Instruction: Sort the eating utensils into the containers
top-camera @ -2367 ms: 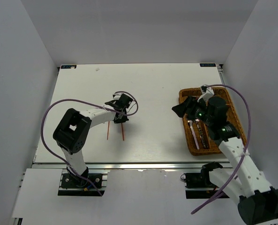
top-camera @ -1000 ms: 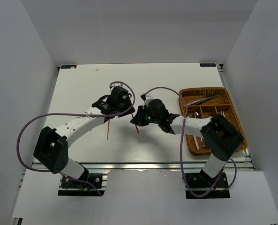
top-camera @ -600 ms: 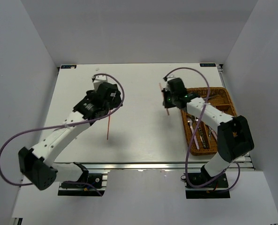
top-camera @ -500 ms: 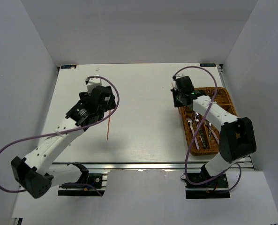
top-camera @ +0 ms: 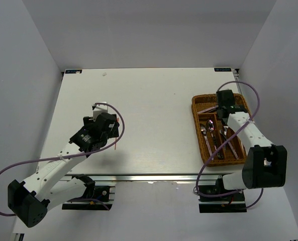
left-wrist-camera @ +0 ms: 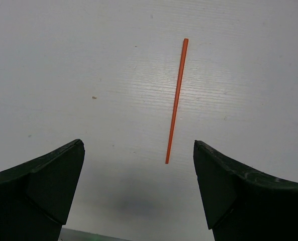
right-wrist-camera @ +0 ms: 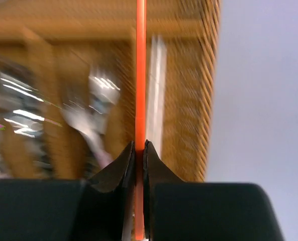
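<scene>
My left tool [left-wrist-camera: 137, 146] stands wide with nothing between its fingers [left-wrist-camera: 48, 181]. Both fingers are cut off by the lower edge of the wrist view. Beyond them the loose chopstick [left-wrist-camera: 175, 100], thin and orange, lies flat on the white desk [top-camera: 154, 100]. It is apart from both fingers and closer to the right one. In the top view the left arm covers about half of this stick. I make out only a short red piece beside the purple cable [top-camera: 119, 128], on the left half of the desk, toward the near side.

My right tool [right-wrist-camera: 139, 146] is narrow, pinched on the held chopstick [right-wrist-camera: 140, 75]. This stick, also orange, runs straight out of the fingers and leaves the wrist view at the top, so I cannot see its tip. Behind it is the brown woven tray [right-wrist-camera: 201, 100], very blurred. The shiny shapes to the left of the stick and the pale strip just to its right I cannot name. In the top view the right wrist is over the far part of the tray, on the right side of the desk, and it hides its own fingers and the stick. I cannot tell whether the stick touches the tray. The cutlery [top-camera: 216, 138] lies in the lengthwise compartments, and I can make out spoons among the pieces.
</scene>
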Controlling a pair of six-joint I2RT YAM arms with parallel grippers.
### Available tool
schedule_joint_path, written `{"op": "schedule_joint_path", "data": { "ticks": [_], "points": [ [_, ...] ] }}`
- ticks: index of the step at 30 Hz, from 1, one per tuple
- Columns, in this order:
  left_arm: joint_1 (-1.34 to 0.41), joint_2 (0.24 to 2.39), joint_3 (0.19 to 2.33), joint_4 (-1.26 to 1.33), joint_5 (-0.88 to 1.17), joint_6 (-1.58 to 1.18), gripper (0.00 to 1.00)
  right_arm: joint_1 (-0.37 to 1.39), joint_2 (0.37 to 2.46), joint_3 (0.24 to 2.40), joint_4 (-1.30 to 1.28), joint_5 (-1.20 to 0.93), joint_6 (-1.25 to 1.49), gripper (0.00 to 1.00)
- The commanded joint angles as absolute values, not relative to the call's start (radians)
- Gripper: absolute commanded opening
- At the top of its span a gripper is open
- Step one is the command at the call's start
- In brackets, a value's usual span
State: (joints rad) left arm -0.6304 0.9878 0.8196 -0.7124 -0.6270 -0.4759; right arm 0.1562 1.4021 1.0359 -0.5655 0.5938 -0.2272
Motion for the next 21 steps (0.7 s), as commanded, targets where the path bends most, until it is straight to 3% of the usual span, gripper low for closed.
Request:
{"op": "schedule_joint_path", "data": {
  "ticks": [1, 8, 14, 19, 20, 21],
  "points": [
    [-0.635, 0.960, 0.827, -0.686, -0.652, -0.482, 0.98, 0.086, 1.336, 0.939, -0.517, 0.674, -0.337, 0.00],
    [-0.638, 0.968, 0.821, -0.683, -0.646, -0.483, 0.98, -0.044, 1.241, 0.735, -0.345, 0.701, -0.454, 0.00],
    [-0.693, 0.936, 0.808, -0.687, -0.698, -0.503, 0.98, -0.069, 1.304, 0.715, -0.330, 0.762, -0.460, 0.00],
    [-0.707, 0.936, 0.808, -0.687, -0.712, -0.506, 0.98, -0.081, 1.307, 0.749, -0.325, 0.732, -0.451, 0.18],
    [-0.712, 0.936, 0.808, -0.689, -0.716, -0.506, 0.98, -0.083, 1.304, 0.753, -0.321, 0.733, -0.448, 0.31],
    [-0.713, 0.934, 0.808, -0.689, -0.716, -0.508, 0.98, -0.083, 1.305, 0.758, -0.327, 0.732, -0.436, 0.37]
  ]
}}
